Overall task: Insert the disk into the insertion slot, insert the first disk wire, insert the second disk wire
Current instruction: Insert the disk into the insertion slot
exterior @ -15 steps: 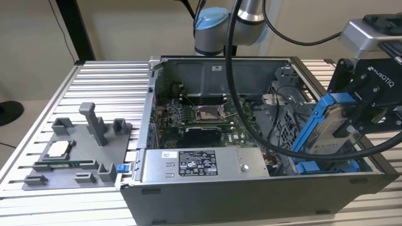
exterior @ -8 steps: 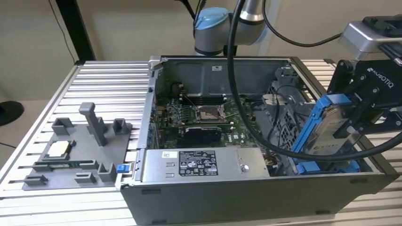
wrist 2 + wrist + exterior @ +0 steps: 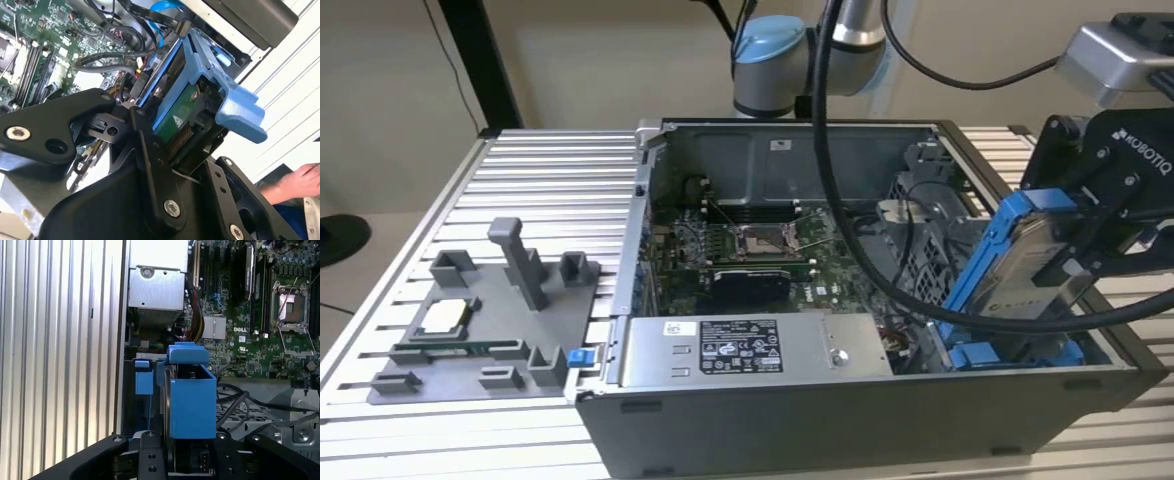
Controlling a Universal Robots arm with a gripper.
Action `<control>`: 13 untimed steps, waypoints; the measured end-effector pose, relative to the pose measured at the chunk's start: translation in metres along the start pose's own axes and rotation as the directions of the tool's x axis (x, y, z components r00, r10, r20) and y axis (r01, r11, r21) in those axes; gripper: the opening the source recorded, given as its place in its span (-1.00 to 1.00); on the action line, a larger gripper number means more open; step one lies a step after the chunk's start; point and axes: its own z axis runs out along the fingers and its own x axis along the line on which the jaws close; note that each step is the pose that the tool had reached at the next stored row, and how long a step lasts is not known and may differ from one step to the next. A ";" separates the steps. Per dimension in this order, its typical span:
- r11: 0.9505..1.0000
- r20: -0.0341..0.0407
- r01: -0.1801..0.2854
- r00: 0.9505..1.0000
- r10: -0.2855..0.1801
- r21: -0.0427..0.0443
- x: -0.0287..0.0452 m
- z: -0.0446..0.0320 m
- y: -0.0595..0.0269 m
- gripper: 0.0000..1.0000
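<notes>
The disk (image 3: 1017,268), a silver-grey drive in a bright blue carrier, is held tilted on edge above the front right corner of the open computer case. My gripper (image 3: 1062,262) is shut on it from the exterior view's right. The disk's lower end reaches down into the insertion slot (image 3: 1003,356), a grey bay with blue rails. In both wrist views the black fingers (image 3: 148,145) clamp the disk (image 3: 170,97) (image 3: 192,400). The slot's blue tab (image 3: 144,378) lies just beside the carrier. Black cables (image 3: 239,405) and a blue cable (image 3: 161,7) run near the bay; which are the disk wires I cannot tell.
A grey labelled power-supply box (image 3: 740,352) sits at the case's front, the motherboard (image 3: 750,250) behind it. A grey fixture with small parts (image 3: 478,325) rests on the ribbed table at the exterior view's left. A person's hand (image 3: 300,182) rests beside the case.
</notes>
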 end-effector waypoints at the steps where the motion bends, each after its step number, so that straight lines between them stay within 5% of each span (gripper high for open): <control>1: 1.000 0.000 0.000 1.000 0.000 -0.004 -0.0002 -0.0024 0.0001 -1.00; 4: 1.000 0.000 0.002 1.000 -0.002 -0.020 -0.0003 -0.0040 -0.0018 -1.00; 9: 0.999 0.000 0.012 1.000 -0.012 -0.034 0.0000 -0.0045 -0.0102 -1.00; 13: 0.998 0.000 0.015 1.000 -0.015 -0.059 0.0022 -0.0028 -0.0115 -1.00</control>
